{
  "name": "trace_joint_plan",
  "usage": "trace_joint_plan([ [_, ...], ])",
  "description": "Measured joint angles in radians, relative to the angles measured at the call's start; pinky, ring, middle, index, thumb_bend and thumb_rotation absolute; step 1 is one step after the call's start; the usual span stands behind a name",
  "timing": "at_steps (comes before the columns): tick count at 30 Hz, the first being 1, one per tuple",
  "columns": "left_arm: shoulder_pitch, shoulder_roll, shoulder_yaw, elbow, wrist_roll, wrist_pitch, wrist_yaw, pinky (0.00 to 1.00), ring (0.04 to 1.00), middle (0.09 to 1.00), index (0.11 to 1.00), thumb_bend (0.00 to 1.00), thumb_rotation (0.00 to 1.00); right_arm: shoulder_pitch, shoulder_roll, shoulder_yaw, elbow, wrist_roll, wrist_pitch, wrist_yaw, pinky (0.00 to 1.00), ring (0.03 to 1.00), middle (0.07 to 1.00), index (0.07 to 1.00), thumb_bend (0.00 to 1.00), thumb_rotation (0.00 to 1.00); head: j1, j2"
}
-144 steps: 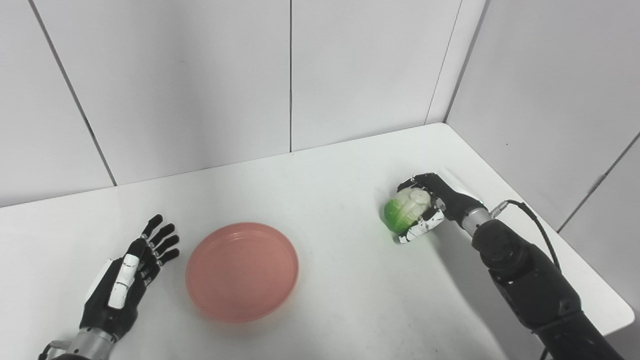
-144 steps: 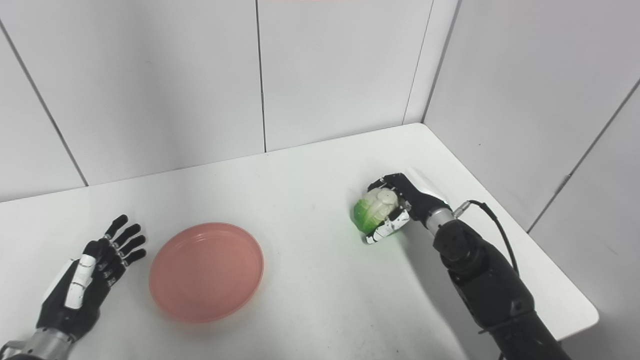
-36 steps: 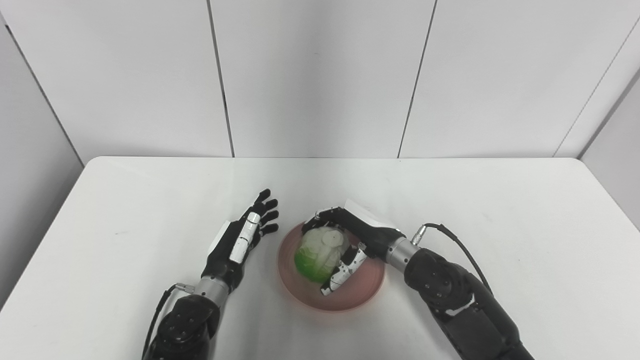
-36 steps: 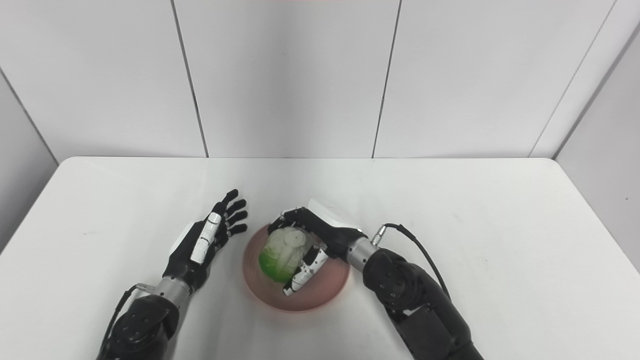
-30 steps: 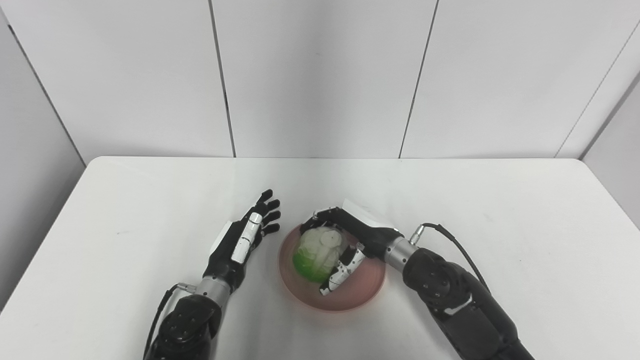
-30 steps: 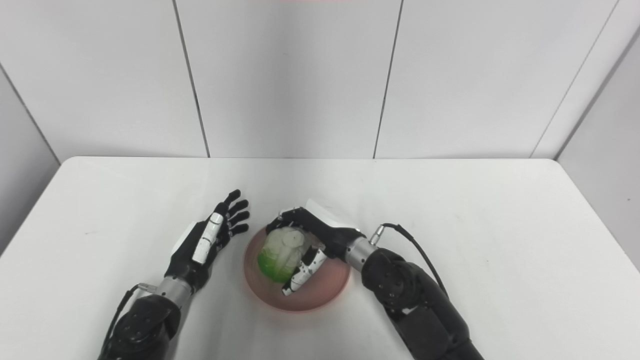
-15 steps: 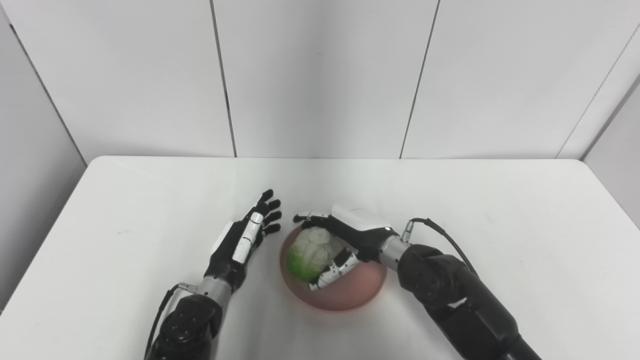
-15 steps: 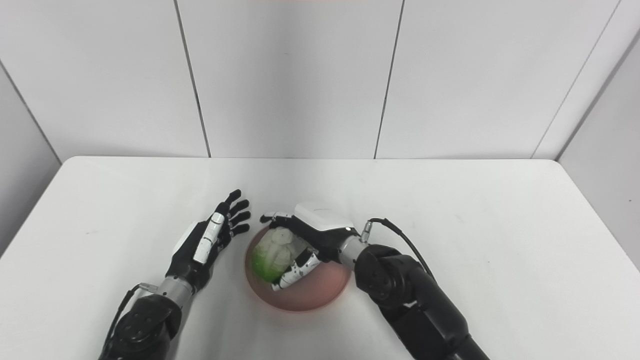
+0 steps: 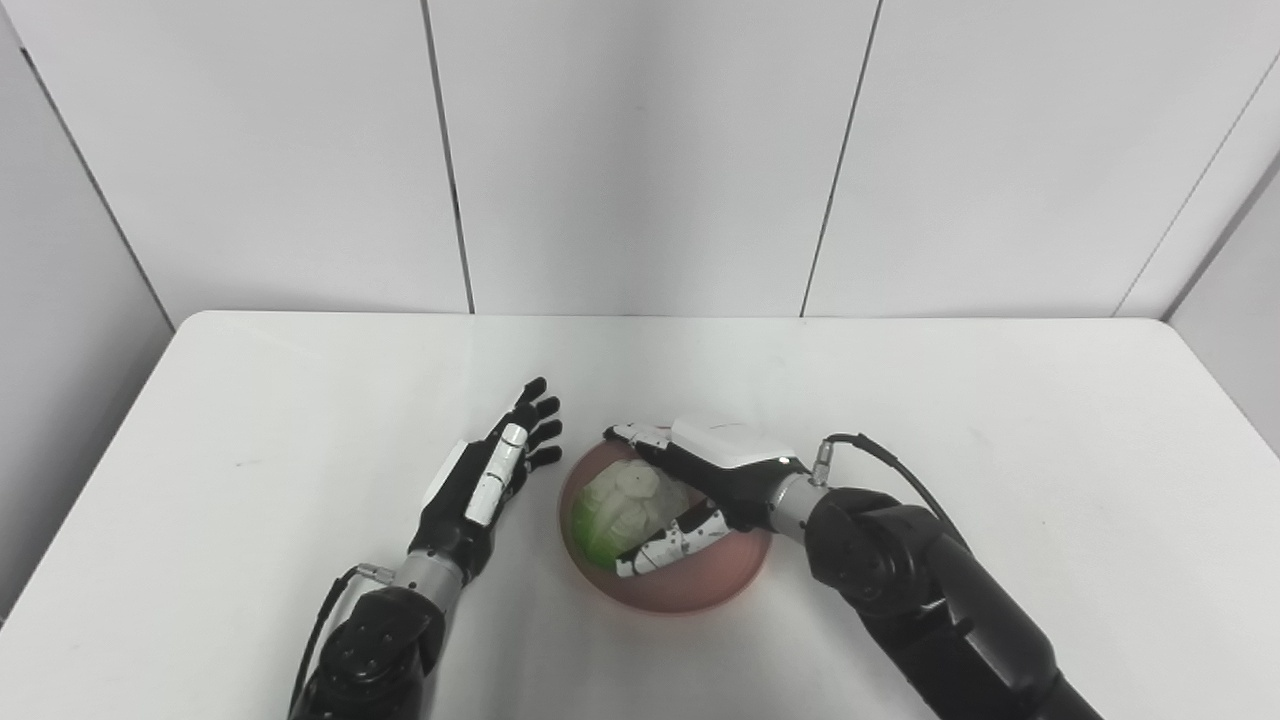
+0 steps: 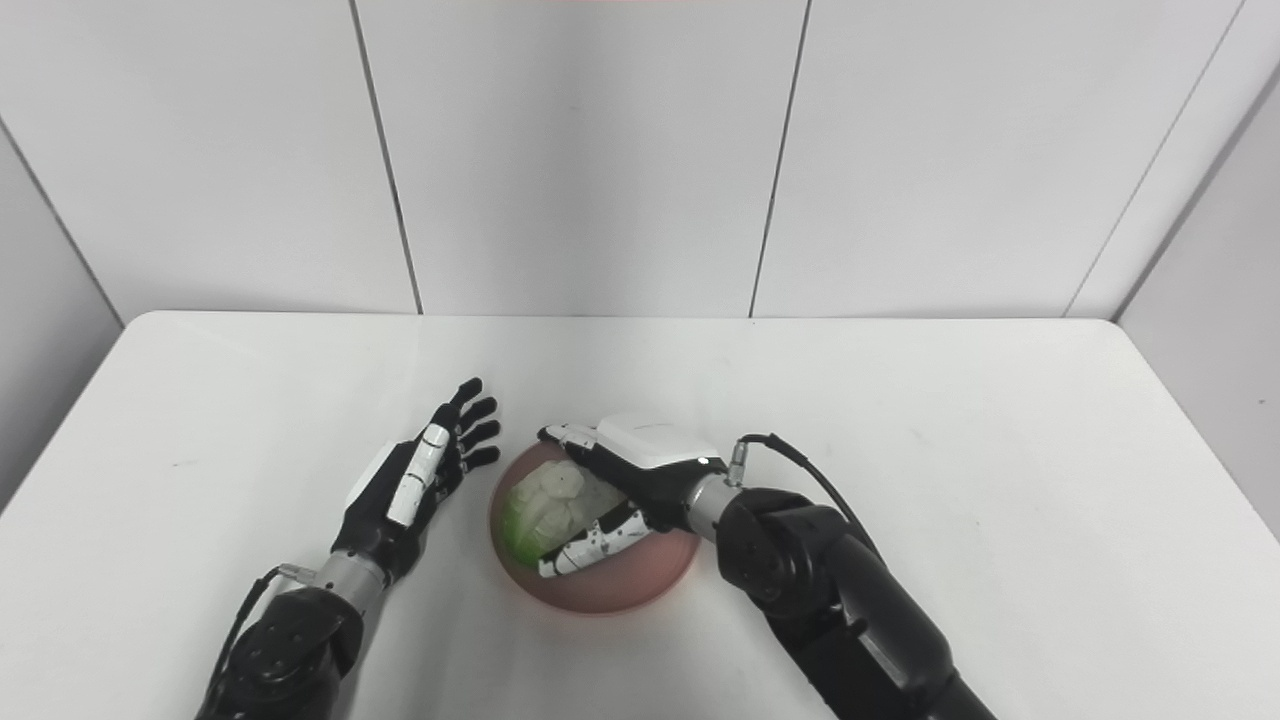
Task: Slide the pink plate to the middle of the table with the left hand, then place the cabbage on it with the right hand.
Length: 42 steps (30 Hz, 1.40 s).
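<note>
Cabbage (image 9: 620, 505) lay in the pink plate (image 9: 712, 584), right hand (image 9: 700, 480) fingers spread around it; left hand (image 9: 487, 480) rested beside, fingers apart.

Cabbage (image 9: 618, 508) — green-and-white, lying on its side in the pink plate (image 9: 700, 590) — mid-table.

Both head cameras sit side by side, looking steeply down and forward across the white table (image 9: 950, 400) toward the panelled wall (image 10: 600, 150); nearly the whole tabletop appears in both
</note>
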<state>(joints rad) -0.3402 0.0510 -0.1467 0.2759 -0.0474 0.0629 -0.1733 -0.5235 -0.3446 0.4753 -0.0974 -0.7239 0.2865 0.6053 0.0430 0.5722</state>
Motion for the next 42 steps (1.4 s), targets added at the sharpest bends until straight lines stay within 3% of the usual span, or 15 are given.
trace_joint_plan([
  [6, 0.0, 0.002, -0.002, 0.0, 0.0, 0.0, -0.001, 0.9, 0.93, 0.947, 0.946, 0.67, 1.0, 0.003, -0.006, -0.013, -0.114, -0.017, 0.031, 0.048, 0.88, 0.96, 0.961, 0.931, 0.83, 0.55, -0.008, 0.0],
  [15, 0.0, 0.006, -0.003, 0.001, 0.0, 0.0, -0.004, 0.9, 0.932, 0.95, 0.949, 0.7, 1.0, -0.015, -0.032, -0.066, -0.216, -0.022, 0.057, 0.112, 0.9, 0.965, 0.967, 0.941, 0.94, 0.58, -0.015, -0.008],
  [21, -0.001, 0.01, -0.002, 0.002, 0.0, 0.0, -0.01, 0.9, 0.94, 0.963, 0.957, 0.71, 1.0, -0.016, -0.022, -0.128, -0.219, 0.023, 0.07, 0.112, 0.74, 0.896, 0.945, 0.932, 0.96, 0.58, -0.017, -0.009],
  [25, -0.002, 0.008, -0.002, 0.003, 0.0, 0.0, -0.011, 0.91, 0.938, 0.958, 0.959, 0.7, 1.0, 0.006, -0.002, -0.19, -0.188, 0.095, 0.025, 0.012, 0.75, 0.882, 0.933, 0.948, 0.91, 0.62, -0.017, -0.011],
  [28, -0.008, 0.007, 0.001, 0.014, -0.007, -0.001, -0.012, 0.91, 0.938, 0.962, 0.968, 0.71, 1.0, 0.043, 0.01, -0.23, -0.151, 0.133, -0.011, -0.071, 0.78, 0.902, 0.957, 0.987, 0.9, 0.74, -0.018, -0.02],
  [33, -0.011, 0.008, 0.001, 0.021, -0.009, -0.005, -0.018, 0.89, 0.929, 0.955, 0.963, 0.69, 1.0, 0.11, 0.04, -0.288, -0.057, 0.184, -0.028, -0.194, 0.86, 0.956, 0.997, 1.0, 0.83, 0.86, -0.018, -0.021],
  [35, -0.011, 0.009, 0.001, 0.023, -0.009, -0.011, -0.019, 0.89, 0.931, 0.958, 0.968, 0.7, 1.0, 0.142, 0.059, -0.325, -0.02, 0.22, -0.039, -0.247, 0.9, 0.99, 1.0, 1.0, 0.79, 0.96, -0.018, -0.023],
  [39, -0.011, 0.009, 0.003, 0.03, -0.009, -0.022, -0.019, 0.9, 0.931, 0.951, 0.959, 0.71, 1.0, 0.178, 0.086, -0.377, 0.033, 0.266, -0.064, -0.337, 0.93, 0.999, 1.0, 1.0, 0.8, 1.0, -0.021, -0.029],
  [42, -0.009, 0.009, 0.004, 0.035, -0.009, -0.036, -0.019, 0.89, 0.93, 0.953, 0.961, 0.72, 1.0, 0.198, 0.091, -0.399, 0.057, 0.314, -0.065, -0.354, 0.93, 0.994, 1.0, 1.0, 0.81, 1.0, -0.023, -0.032],
])
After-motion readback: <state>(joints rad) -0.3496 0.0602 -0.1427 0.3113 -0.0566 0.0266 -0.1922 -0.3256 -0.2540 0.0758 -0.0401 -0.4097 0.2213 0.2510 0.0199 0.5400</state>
